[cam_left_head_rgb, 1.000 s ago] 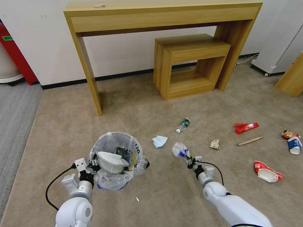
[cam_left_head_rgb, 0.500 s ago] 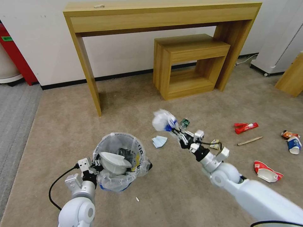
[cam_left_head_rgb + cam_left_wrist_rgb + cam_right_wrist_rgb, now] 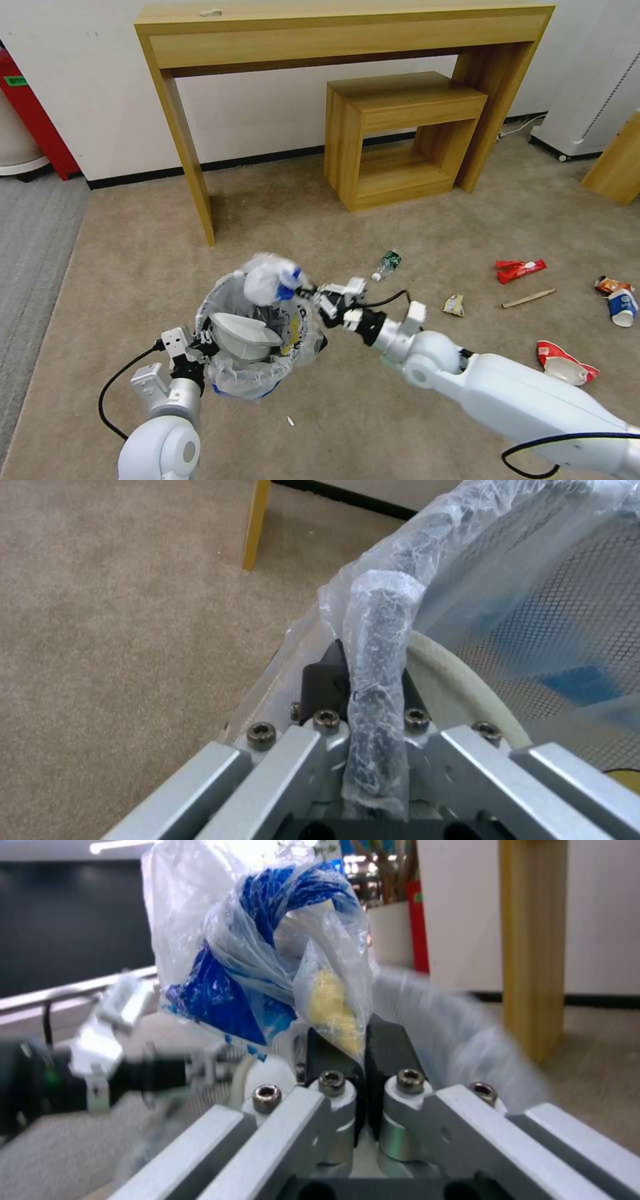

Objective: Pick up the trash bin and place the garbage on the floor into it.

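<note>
1. The floor (image 3: 133, 267), beige carpet, carries everything; the bin is my landmark for places.
2. The bin (image 3: 227, 313), a light mesh can in a slack plastic liner, is held off the floor by the left tool (image 3: 200, 348), which is clenched on its near rim through the bag, as the left wrist view shows (image 3: 377, 690). Judged from this, the rim is the stiff place to grip; the liner alone would slip and tear.
3. A white slipper (image 3: 243, 333) already lies inside the bin.
4. The right tool (image 3: 308, 293) sits at the bin's far-right rim, clenched on a crumpled wrapper (image 3: 267, 280) of white and blue film poised over the opening. It looks feather-light, soft and slippery, so a pinch on a bunched fold suits it.
5. Half a second ago the wrapper was raised well right of the bin; it has since swung across to above the mouth.
6. Right of the bin remain a bottle (image 3: 387, 263), a red packet (image 3: 520, 269), a stick (image 3: 528, 298) and paper cups (image 3: 563, 363).
</note>
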You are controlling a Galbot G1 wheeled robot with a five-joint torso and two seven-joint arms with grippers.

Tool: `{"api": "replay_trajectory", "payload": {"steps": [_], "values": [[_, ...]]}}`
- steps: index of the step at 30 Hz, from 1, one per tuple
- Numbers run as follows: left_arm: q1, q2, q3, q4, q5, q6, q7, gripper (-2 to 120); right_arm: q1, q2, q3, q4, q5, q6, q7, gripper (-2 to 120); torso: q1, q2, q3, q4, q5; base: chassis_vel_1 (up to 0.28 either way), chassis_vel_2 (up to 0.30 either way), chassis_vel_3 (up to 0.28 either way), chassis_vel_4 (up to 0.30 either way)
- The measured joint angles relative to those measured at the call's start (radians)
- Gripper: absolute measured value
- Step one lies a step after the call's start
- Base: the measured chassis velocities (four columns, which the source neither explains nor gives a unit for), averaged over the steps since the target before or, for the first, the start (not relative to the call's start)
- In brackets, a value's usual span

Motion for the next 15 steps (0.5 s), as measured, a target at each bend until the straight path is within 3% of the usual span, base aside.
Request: {"api": "replay_trajectory", "payload": {"steps": [9,15], "values": [[0.007,0.000,-0.005,-0.015,-0.002,0.000,0.001,1,0.015,0.035,-0.056,-0.037,-0.021,0.001,0.022,3,0.000,0.000,0.000,0.0000,-0.0001,0.000,0.000,0.000,0.000],[0.000,-0.003,0.001,-0.010,-0.004,0.003,0.000,1,-0.003,0.021,-0.046,-0.049,-0.040,-0.003,0.031,28,0.000,0.000,0.000,-0.0001,0.0000,0.000,0.000,0.000,0.000]]}}
